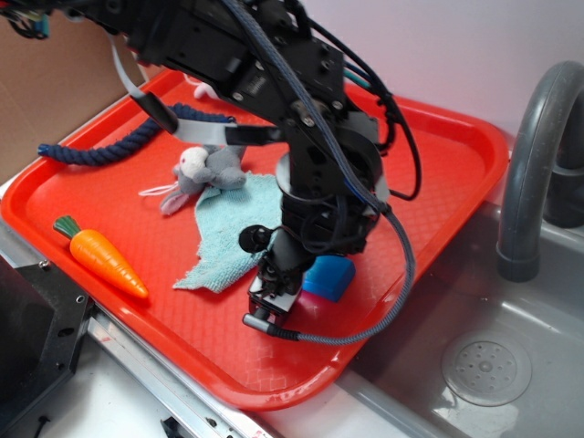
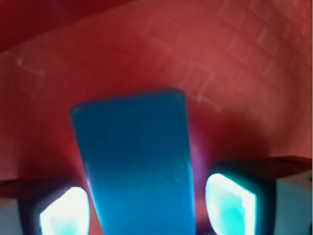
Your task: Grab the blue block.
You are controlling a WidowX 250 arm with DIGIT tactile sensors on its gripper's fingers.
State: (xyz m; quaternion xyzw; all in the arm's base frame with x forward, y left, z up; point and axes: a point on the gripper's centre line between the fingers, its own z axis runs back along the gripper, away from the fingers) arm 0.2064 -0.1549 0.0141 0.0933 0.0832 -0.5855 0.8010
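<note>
Red tray [image 1: 429, 155] carries every item. Exterior view: the claw [image 1: 285, 294] is lowered to the tray surface, with the blue block [image 1: 330, 276] partly hidden immediately behind it, touching or nearly so. Pale teal rag [image 1: 233, 233] lies just beside the claw; grey plush rabbit [image 1: 208, 171] and dark navy rope [image 1: 109, 146] lie beyond that, well apart. Toy carrot [image 1: 99, 257] rests far off near the tray edge. Grey sink [image 1: 484, 365] lies on the claw's other side.

Wrist view: blue block [image 2: 137, 166] sits between the two fingertips [image 2: 230, 203]; the claw stands apart, with a gap visible on each side, not clamped. Red tray [image 2: 234, 63] fills the background.
</note>
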